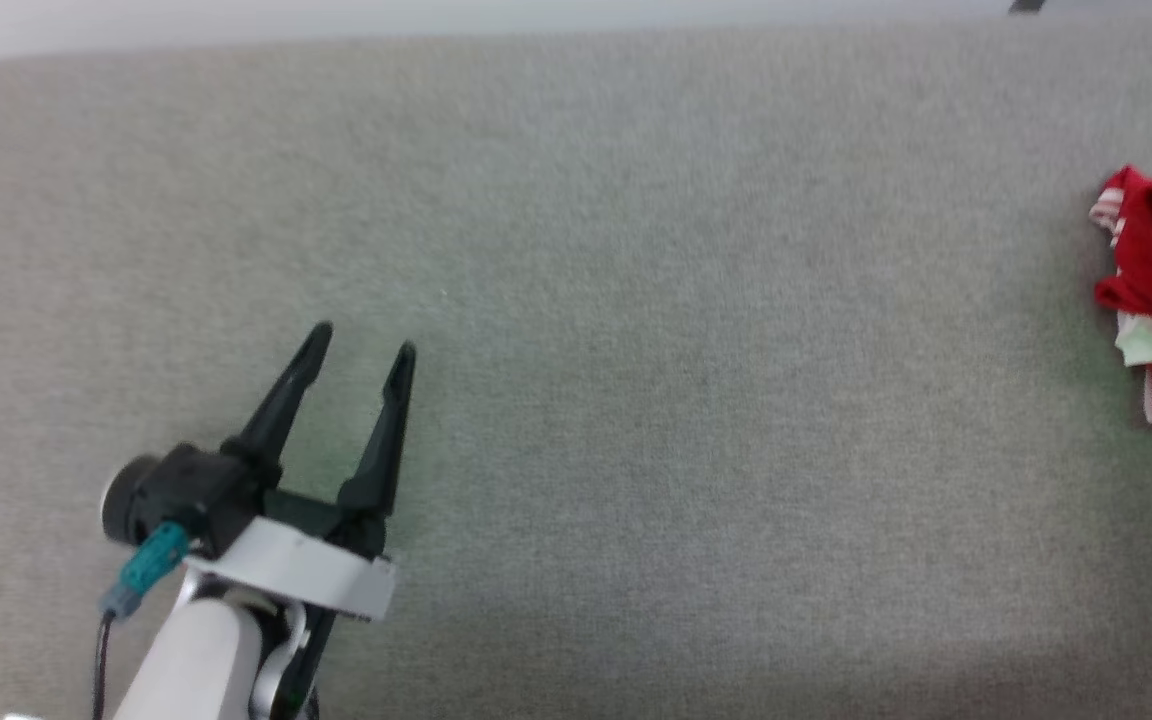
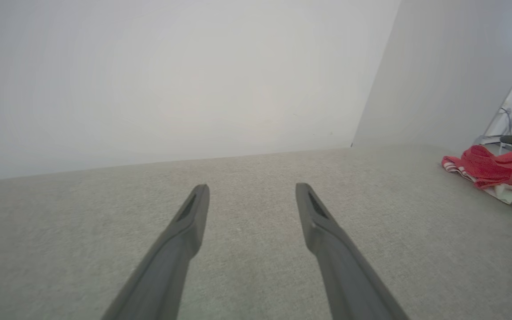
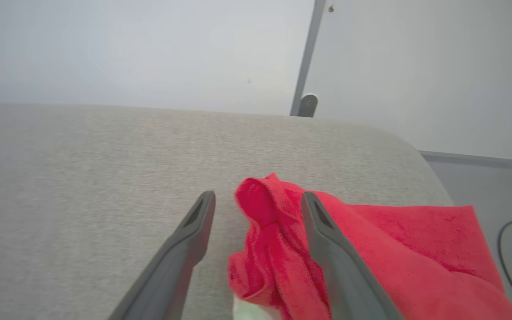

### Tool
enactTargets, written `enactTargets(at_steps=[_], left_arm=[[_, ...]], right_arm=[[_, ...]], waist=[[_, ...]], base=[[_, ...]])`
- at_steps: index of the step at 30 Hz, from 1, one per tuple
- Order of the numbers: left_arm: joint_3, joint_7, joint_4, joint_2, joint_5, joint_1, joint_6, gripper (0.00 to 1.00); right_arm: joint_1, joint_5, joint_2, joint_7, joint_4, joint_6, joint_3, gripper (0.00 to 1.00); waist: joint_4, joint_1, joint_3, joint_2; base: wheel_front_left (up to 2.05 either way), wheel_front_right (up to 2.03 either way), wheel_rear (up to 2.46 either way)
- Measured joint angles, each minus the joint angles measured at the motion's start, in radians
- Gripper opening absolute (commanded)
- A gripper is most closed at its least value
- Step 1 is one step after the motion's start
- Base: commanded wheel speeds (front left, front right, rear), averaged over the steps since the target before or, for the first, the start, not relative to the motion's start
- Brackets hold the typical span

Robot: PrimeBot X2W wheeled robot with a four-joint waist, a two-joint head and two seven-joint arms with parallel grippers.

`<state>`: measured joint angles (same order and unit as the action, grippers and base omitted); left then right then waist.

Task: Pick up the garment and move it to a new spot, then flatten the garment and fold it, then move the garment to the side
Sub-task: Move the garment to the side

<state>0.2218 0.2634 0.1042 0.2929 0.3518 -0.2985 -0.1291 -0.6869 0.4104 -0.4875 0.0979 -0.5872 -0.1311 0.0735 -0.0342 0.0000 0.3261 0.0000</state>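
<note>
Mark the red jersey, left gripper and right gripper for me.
red jersey (image 1: 1136, 250), head view, on its red body fabric, upper part.
left gripper (image 1: 364, 340), head view, midway between its open fingertips.
right gripper (image 3: 258, 195), right wrist view, midway between its fingertips.

The left gripper (image 1: 364, 340) sits low at the robot's left on a pale forearm (image 1: 191, 650), its fingers (image 1: 284, 395) spread wide with nothing between them. The right gripper (image 3: 257, 195) has its jaws parted too, gripping nothing.
</note>
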Motion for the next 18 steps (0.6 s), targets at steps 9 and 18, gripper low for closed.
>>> enactTargets(at_steps=[9, 18], left_arm=[[-0.094, 0.001, 0.061, -0.032, -0.008, 0.119, 0.0, 1.0], [-0.158, 0.001, 0.123, -0.042, -0.008, 0.209, 0.0, 1.0]], right_arm=[[0.144, 0.058, 0.089, -0.121, 0.083, 0.0, 0.121, 1.0], [0.274, 0.04, 0.177, -0.283, 0.112, 0.0, 0.099, 1.0]], waist=[[0.045, 0.0, -0.131, 0.0], [0.083, 0.0, -0.224, 0.0]], base=[[0.0, 0.0, 0.0], [0.0, 0.0, 0.0]])
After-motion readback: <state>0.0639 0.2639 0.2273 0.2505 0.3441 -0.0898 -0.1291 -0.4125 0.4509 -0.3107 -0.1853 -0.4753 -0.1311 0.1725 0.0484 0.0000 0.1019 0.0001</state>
